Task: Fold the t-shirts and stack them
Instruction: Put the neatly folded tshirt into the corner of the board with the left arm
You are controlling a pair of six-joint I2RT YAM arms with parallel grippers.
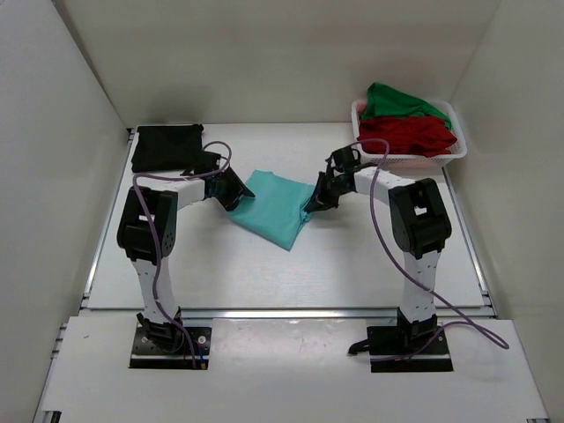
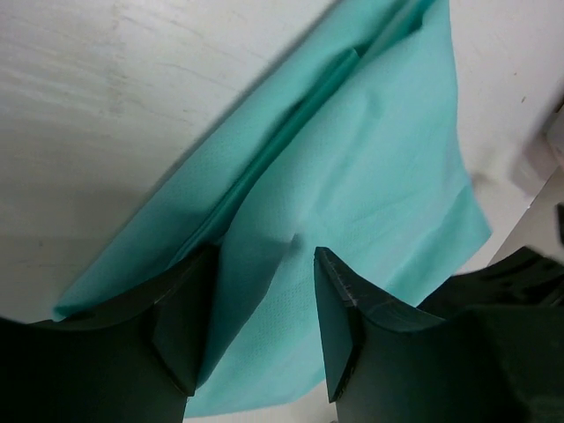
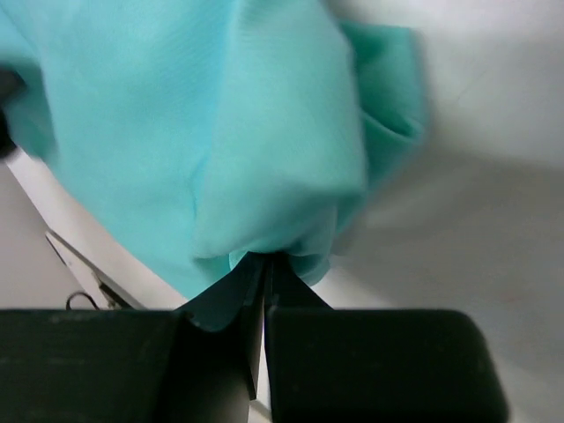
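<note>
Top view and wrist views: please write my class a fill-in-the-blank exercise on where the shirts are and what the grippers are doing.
1. The right gripper is ____ on the teal shirt.
2. The left gripper stands ____, with teal cloth between its fingers.
3. The green shirt lies on the red shirt in the ____.
4. The black shirt lies at the table's far ____ corner.
Missing words: shut; open; basket; left.

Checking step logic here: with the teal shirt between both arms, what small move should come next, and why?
Probably close the left gripper on the teal t-shirt: its edge already lies between the open jaws, and the right gripper is shut on the opposite side, so both could then lift it to fold.
</note>
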